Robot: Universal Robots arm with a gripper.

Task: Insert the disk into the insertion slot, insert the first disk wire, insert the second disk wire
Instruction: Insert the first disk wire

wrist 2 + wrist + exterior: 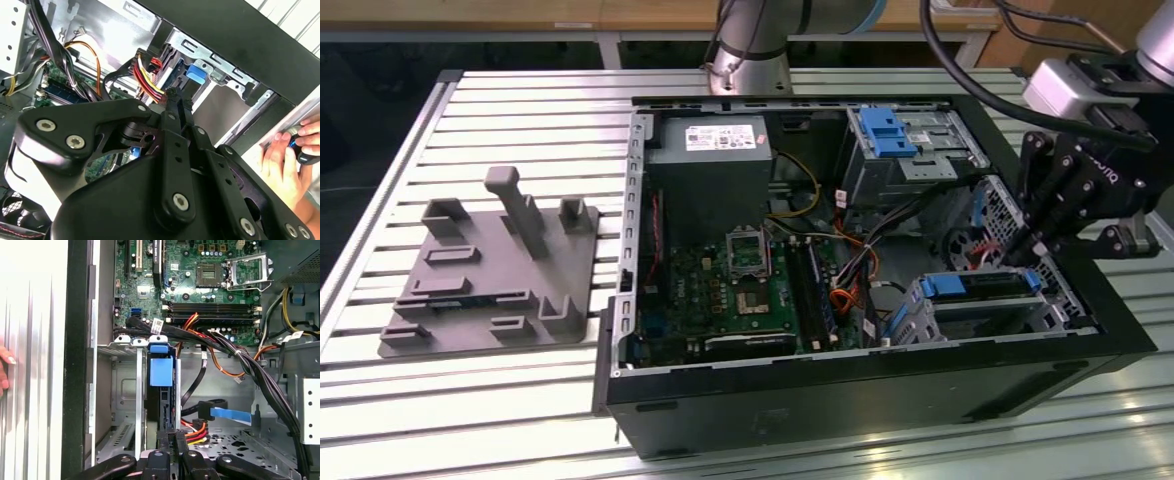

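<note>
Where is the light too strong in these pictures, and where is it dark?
Exterior view: glare on the table slats before the computer case. First wrist view: the table beside the case is washed out white. Second wrist view: the gripper is dark against a bright metal wall.

We look down on a worktable [520, 95] of pale metal slats that run across the exterior view, their ribs catching the light. Directly on it lies an open black computer case [854, 405], set on its side toward the exterior view's right with its open face up. Close beside it, toward the exterior view's left, sits a flat grey fixture plate [480, 300] bearing several upright posts and blocks. The robot arm's base [750, 60] rises at the table's far edge. In the first wrist view, the slats run just beside the case's black wall.
</note>
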